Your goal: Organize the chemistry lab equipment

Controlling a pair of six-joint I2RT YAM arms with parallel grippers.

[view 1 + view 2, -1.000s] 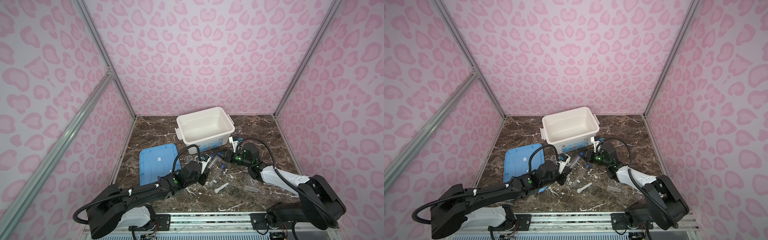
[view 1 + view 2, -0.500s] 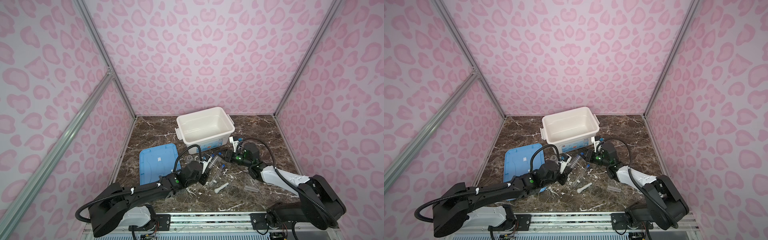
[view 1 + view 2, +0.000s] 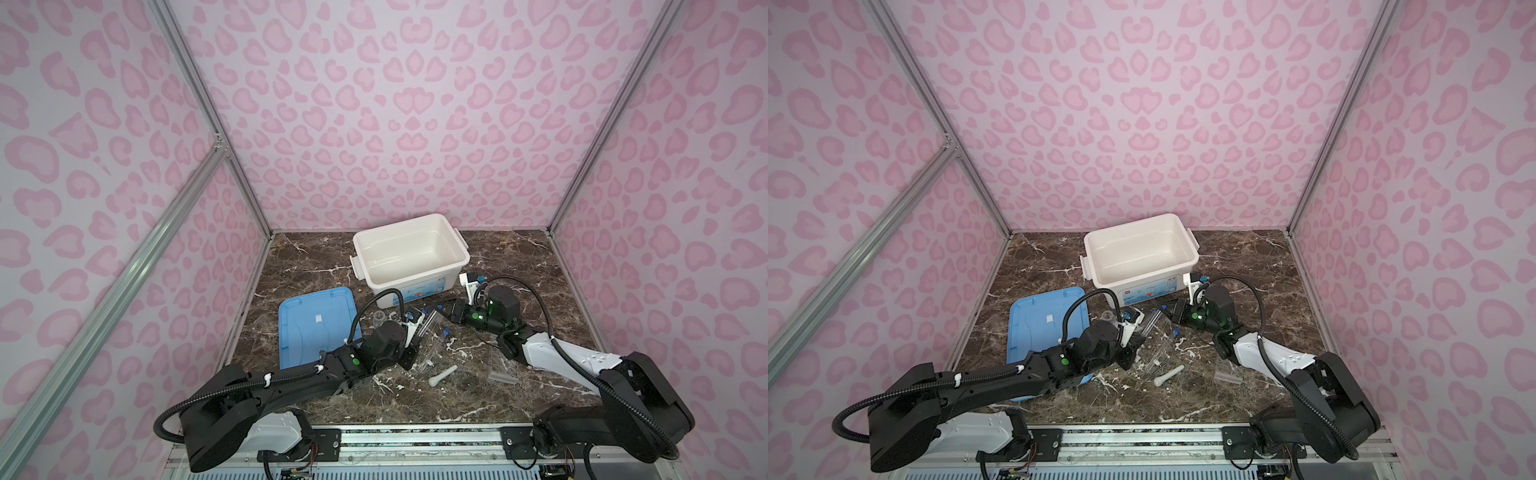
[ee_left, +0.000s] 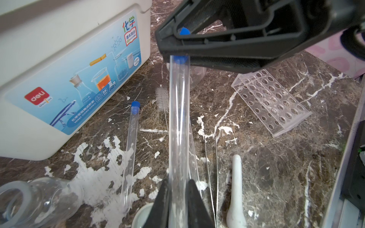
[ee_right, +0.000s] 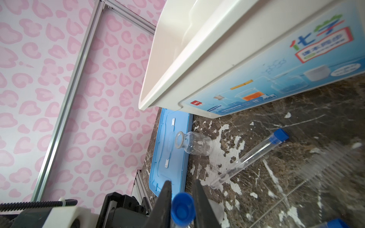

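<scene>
1. The left claw (image 4: 177, 191) is clamped on the clear lower end of a test tube (image 4: 178, 118) and holds it at a slant above the table (image 4: 276, 167).
2. The right claw (image 5: 182, 189) has its jaws pressed against both sides of that tube's blue cap (so both claws grip the one tube).
3. In both top views the tube is held just in front of the white bin (image 3: 411, 253), between the bin and the pestle (image 3: 444, 375).
4. A second tube (image 4: 131, 142) lies flat on the table beside the bin, with a small brush (image 4: 163, 96) near its cap.
5. The rack (image 4: 270, 100) sits on the table, well apart from the bin.
6. A glass bottle (image 5: 194, 145) lies on its side at the edge of the blue lid (image 5: 169, 150).
</scene>
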